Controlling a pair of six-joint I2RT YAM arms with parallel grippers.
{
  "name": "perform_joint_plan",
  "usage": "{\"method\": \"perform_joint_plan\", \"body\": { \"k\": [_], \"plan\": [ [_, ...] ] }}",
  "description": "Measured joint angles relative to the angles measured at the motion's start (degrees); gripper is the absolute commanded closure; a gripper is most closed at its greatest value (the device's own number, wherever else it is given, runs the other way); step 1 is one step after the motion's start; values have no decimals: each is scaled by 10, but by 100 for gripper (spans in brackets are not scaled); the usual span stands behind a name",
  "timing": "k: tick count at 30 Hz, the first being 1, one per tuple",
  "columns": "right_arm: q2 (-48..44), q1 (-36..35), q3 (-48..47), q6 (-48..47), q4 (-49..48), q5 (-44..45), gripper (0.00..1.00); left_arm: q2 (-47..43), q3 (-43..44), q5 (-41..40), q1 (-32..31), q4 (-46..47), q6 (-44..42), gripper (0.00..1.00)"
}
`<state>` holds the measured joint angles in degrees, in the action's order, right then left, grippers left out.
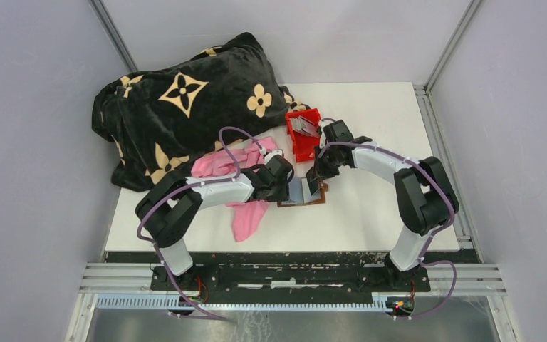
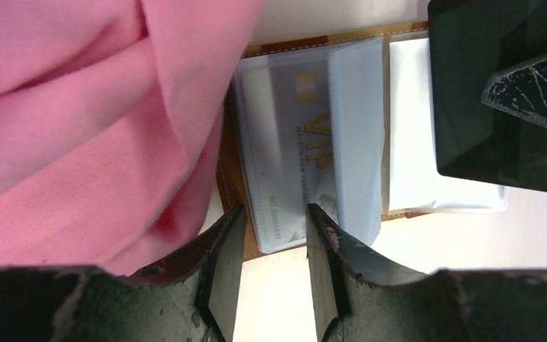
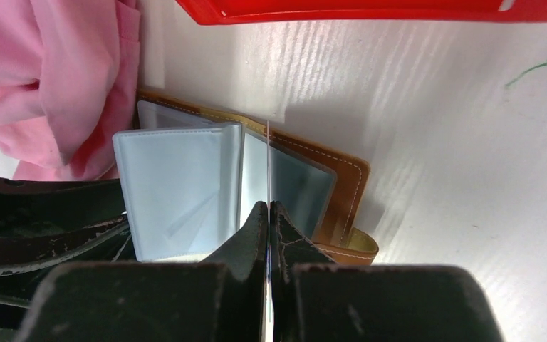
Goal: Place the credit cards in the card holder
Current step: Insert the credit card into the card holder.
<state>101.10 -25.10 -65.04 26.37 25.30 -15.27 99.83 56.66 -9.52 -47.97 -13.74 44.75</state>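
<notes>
The brown card holder lies open on the table, its clear pockets up. One pocket stands raised, and a silver credit card sits inside a flat pocket. My left gripper is open at the holder's near edge, with nothing pinched. My right gripper is shut on a thin dark credit card, seen edge-on above the pockets. In the left wrist view that card hangs over the holder's right half. More cards lie in the red bin.
The red bin stands just behind the holder. A pink cloth lies against the holder's left side and under my left arm. A black blanket with tan flowers is heaped at the back left.
</notes>
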Motion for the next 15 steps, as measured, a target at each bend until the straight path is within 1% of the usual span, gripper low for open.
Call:
{"method": "perform_joint_plan", "body": {
  "k": [12,15],
  "plan": [
    [9,-5,13,28,-43,-40,99,-23,-12,-30,0,-44,-5,51],
    [12,-11,14,34,-44,-41,99,-27,-18,-36,0,-46,-5,54]
  ]
}}
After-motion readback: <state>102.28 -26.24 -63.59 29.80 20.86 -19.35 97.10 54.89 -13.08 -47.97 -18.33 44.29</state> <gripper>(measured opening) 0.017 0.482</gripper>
